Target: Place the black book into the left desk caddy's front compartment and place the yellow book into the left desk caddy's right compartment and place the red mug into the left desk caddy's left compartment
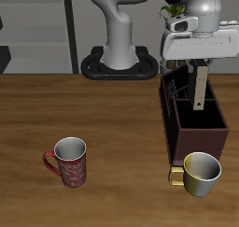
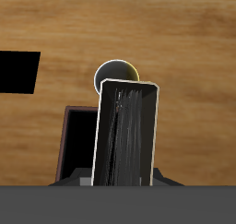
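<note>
- The gripper sits at the upper right of the exterior frame, directly over the left desk caddy, which stands at the right of the frame.
- It is clamped on a book: the wrist view shows the black book, its long axis running away from the camera, hanging upright.
- In the exterior view the book's lower end looks to be at about the caddy's rim height; which compartment lies below it cannot be told.
- The red mug stands at the lower left, well apart.
- A cream-yellow mug stands just beside the caddy's front wall.
- The yellow book is not visible.
</note>
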Controlling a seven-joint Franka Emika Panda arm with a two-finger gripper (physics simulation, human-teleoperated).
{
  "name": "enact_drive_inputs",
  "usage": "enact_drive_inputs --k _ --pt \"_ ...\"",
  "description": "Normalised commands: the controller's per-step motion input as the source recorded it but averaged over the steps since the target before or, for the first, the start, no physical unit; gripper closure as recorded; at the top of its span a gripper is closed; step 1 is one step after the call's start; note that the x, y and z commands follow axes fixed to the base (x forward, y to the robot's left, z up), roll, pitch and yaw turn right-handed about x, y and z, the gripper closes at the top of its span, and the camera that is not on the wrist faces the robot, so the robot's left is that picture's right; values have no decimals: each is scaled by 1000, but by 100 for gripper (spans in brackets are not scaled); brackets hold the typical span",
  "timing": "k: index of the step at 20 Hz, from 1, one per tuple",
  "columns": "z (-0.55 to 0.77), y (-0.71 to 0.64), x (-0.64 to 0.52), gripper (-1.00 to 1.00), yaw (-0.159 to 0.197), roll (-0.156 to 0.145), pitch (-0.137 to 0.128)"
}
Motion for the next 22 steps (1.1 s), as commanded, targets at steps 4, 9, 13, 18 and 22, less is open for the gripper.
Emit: enact_drive_inputs --k 4,9,13,18,22 --pt "-111 460 44 100 -49 83 20" --pt "-78 215 46 100 -28 14 20" --pt "-71 117 26 100 -3 20 7" --pt "-183 -102 15 100 -18 -6 11" --pt "-267 -55 -44 100 -49 -8 35"
